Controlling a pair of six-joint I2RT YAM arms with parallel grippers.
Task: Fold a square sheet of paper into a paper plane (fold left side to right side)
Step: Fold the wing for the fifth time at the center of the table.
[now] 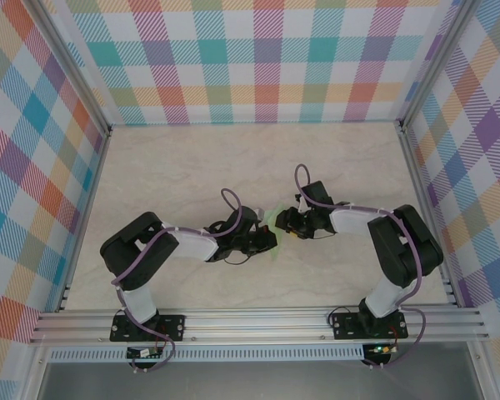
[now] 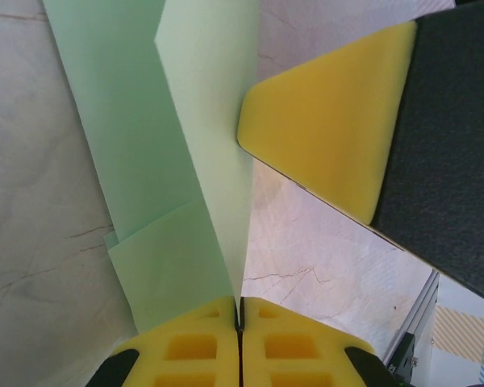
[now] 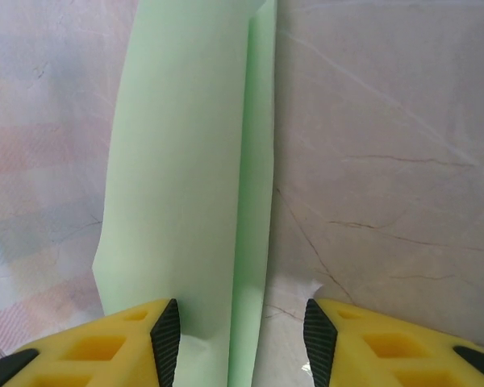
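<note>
From above, the two arms meet in the middle of the table [image 1: 233, 167]. Only a small bit of the green paper [image 1: 272, 220] peeks out between the left gripper [image 1: 262, 240] and the right gripper [image 1: 287, 225]. From up there you cannot tell how the fingers stand.

The left wrist view is close up. At the bottom of the frame, the left gripper [image 2: 240, 322] has its two yellow fingers pressed together, and a raised flap of the green paper [image 2: 145, 145] runs down into the line where they meet, so it is pinching the paper. The folded layers lie to the left of the flap. One yellow finger [image 2: 331, 121] of the right gripper sits at the upper right, just beside the flap.

In the right wrist view, the right gripper [image 3: 242, 326] has its fingers spread wide at the bottom. The green paper [image 3: 185, 161] stands as a tall strip between them, nearer the left finger.
</note>
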